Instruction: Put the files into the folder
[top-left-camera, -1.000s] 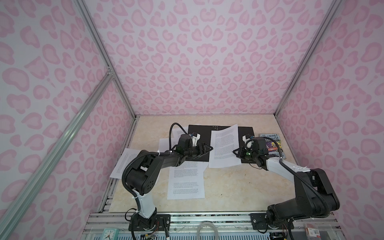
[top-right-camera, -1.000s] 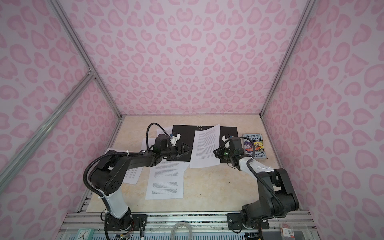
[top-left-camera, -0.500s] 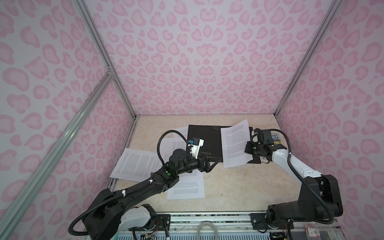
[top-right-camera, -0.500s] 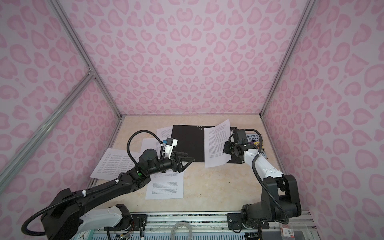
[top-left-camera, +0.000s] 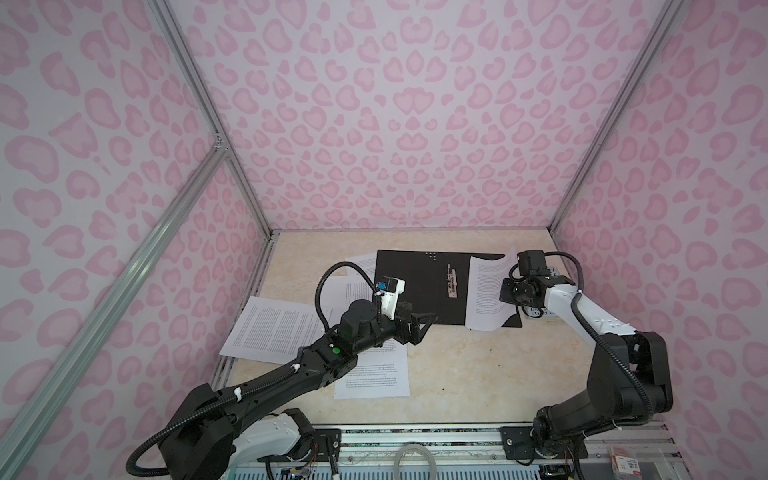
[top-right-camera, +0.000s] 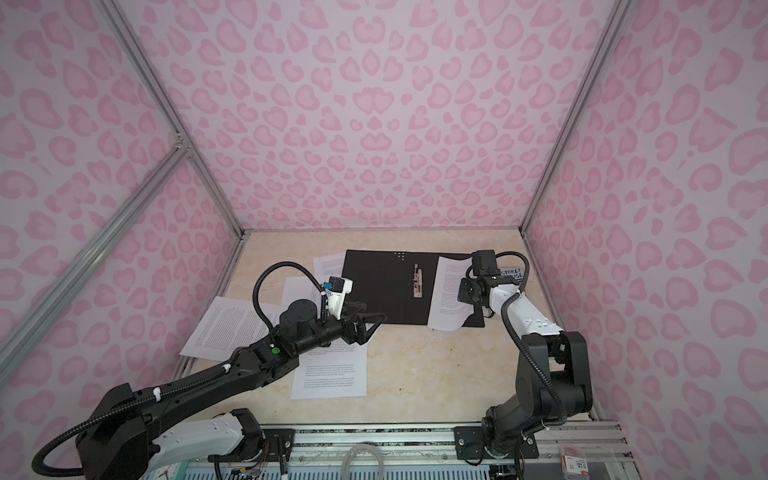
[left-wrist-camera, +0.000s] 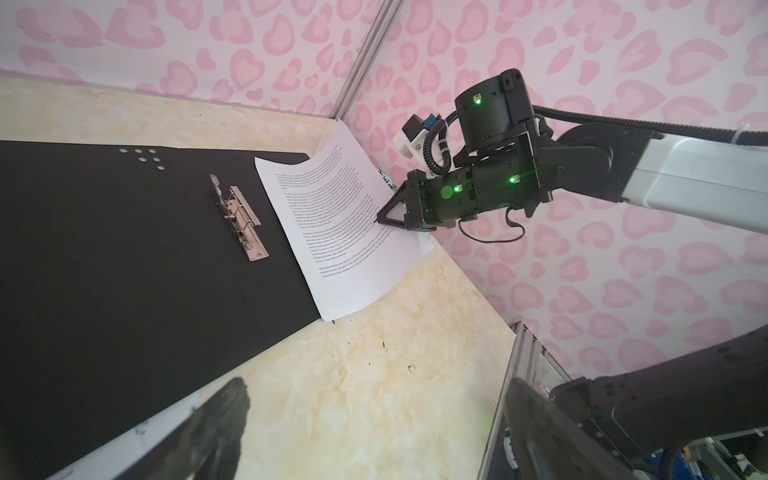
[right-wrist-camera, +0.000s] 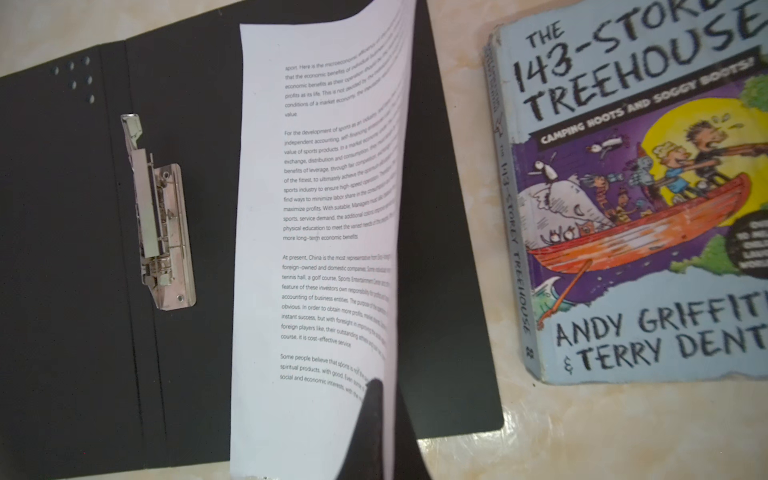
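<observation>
The folder (top-left-camera: 419, 286) (top-right-camera: 382, 286) lies open at the back of the table, black inside up, with its metal clip (right-wrist-camera: 160, 216) on the spine. My right gripper (right-wrist-camera: 380, 390) (left-wrist-camera: 378, 219) is shut on the right edge of one printed sheet (top-left-camera: 486, 291) (right-wrist-camera: 316, 208). That edge is lifted, and the sheet's other edge rests on the folder's right half. My left gripper (top-left-camera: 424, 326) (left-wrist-camera: 374, 436) hangs open and empty over bare table at the folder's front left. More files lie loose on the table: one at the left (top-left-camera: 274, 328), one in front (top-left-camera: 374, 374), and others partly under the folder's left edge (top-left-camera: 361, 262).
A colourful Treehouse paperback (right-wrist-camera: 644, 199) (top-right-camera: 512, 272) lies just right of the folder, under my right arm. Pink patterned walls with aluminium posts close in the table on three sides. A metal rail (top-left-camera: 415, 436) runs along the front edge.
My left gripper opened wide and pulled back from the folder's left half toward the front. My right gripper carried the sheet to the right, over the folder's right half.
</observation>
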